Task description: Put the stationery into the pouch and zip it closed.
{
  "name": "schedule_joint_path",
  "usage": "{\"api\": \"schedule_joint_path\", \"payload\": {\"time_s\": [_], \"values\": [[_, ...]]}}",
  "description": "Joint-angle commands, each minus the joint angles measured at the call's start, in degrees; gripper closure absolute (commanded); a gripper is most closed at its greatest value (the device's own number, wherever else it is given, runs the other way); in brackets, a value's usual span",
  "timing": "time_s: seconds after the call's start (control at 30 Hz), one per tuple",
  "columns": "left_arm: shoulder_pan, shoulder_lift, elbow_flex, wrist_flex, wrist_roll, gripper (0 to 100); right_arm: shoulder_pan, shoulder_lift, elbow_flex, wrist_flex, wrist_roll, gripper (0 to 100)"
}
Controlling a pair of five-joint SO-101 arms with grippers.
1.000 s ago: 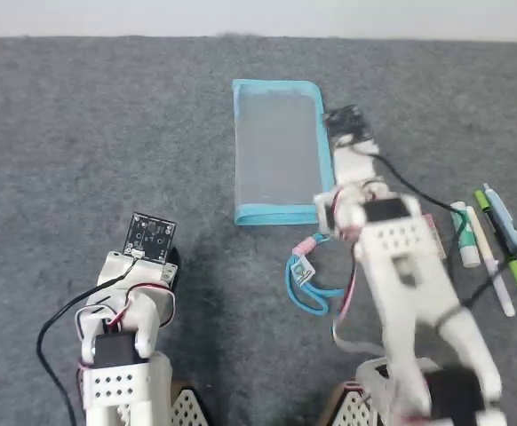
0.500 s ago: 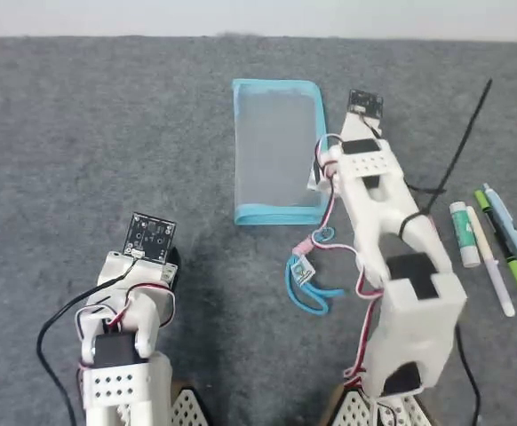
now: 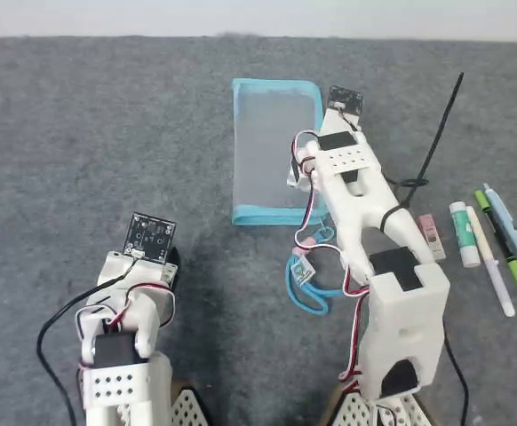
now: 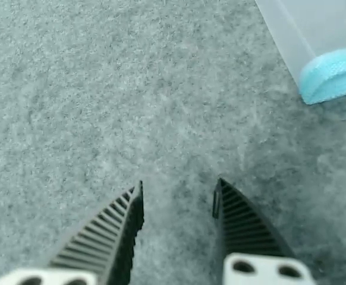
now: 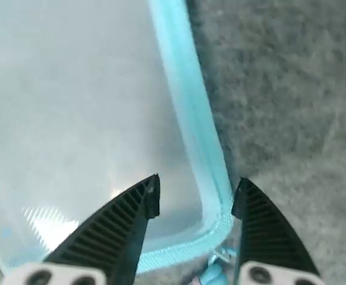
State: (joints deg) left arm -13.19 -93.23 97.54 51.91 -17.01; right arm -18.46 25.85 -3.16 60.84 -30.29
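Pouch [image 3: 276, 151] lies flat on the grey mat [image 3: 81, 133] toward 12 o'clock of the table, its long axis running 12 to 6 and its teal zip edge on the 3 o'clock side. Right gripper [image 5: 198, 184] stands over that edge close to the pouch's near corner, jaws parted moderately and holding nothing. One finger [image 5: 131, 208] is above the clear face and the other above the teal border; contact cannot be confirmed. The right wrist view shows the zip pull [image 5: 219, 260] at that corner, which the high view also shows beside the arm. The high view shows a blue strap [image 3: 307, 286] looped at 6 o'clock of the corner, and the pens [image 3: 498, 248], glue stick [image 3: 463, 233] and pink eraser [image 3: 430, 237] grouped well apart at 4 o'clock of the pouch, the pens' long axes roughly 11 to 5. Left gripper [image 4: 179, 190] is parted, empty, above bare mat, with the pouch at its 1 o'clock.
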Motion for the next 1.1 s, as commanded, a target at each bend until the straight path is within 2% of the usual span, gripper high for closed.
{"api": "schedule_joint_path", "payload": {"time_s": [0.0, 0.07, 0.17, 0.33, 0.4, 0.53, 0.67, 0.77, 1.07], "values": [[0.2, -0.9, -0.6, -0.3, 0.8, 82, -1.4, -4.4, -3.1, 3.9, 8.4, 79.0], [0.2, -0.9, -0.6, -0.3, 0.8, 82, -2.4, -8.5, -2.3, 4.2, 14.6, 79.0], [0.2, -0.9, -0.6, -0.3, 0.8, 82, -4.8, -15.7, 3.1, 1.7, 19.5, 79.0], [0.2, -0.9, -0.6, -0.3, 0.8, 82, -9.6, -30.1, 24.8, -14.0, 31.6, 79.0], [0.2, -0.9, -0.6, -0.3, 0.8, 82, -10.8, -35.8, 33.8, -20.5, 40.6, 79.0], [0.2, -0.9, -0.6, -0.3, 0.8, 82, -10.9, -42.9, 43.7, -26.0, 64.8, 79.0], [0.2, -0.9, -0.6, -0.3, 0.8, 82, -11.2, -42.6, 44.1, -24.1, 77.7, 79.0], [0.2, -0.9, -0.6, -0.3, 0.8, 82, -11.2, -40.9, 44.1, -22.5, 82.7, 79.0], [0.2, -0.9, -0.6, -0.3, 0.8, 82, -11.2, -34.9, 44.2, -22.7, 85.6, 79.0]]}}
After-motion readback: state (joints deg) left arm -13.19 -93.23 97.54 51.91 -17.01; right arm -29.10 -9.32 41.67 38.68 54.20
